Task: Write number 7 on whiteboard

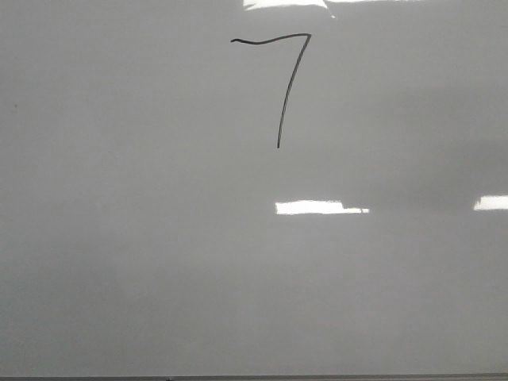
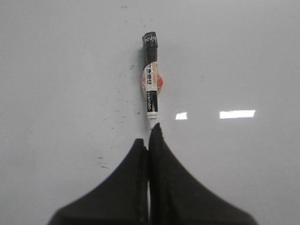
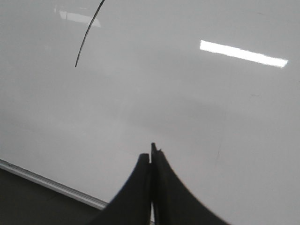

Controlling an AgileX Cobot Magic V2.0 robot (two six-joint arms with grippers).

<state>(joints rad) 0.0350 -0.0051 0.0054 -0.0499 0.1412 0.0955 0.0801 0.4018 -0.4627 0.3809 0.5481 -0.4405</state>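
The whiteboard [image 1: 159, 238] fills the front view. The number 7 [image 1: 290, 87] is drawn on it in thin black line, upper middle. Neither gripper shows in the front view. In the left wrist view my left gripper [image 2: 147, 136] is shut, and a black-and-white marker [image 2: 151, 79] lies on the board just beyond its fingertips, its white end next to them. In the right wrist view my right gripper [image 3: 151, 152] is shut and empty over the board, and the lower stem of the 7 [image 3: 86, 32] shows some way off.
The board's metal edge [image 3: 47, 183] runs close to my right gripper, with a dark surface beyond it. Small black smudges [image 2: 103, 164] mark the board beside my left gripper. Bright light glares [image 1: 317, 207] lie on the board.
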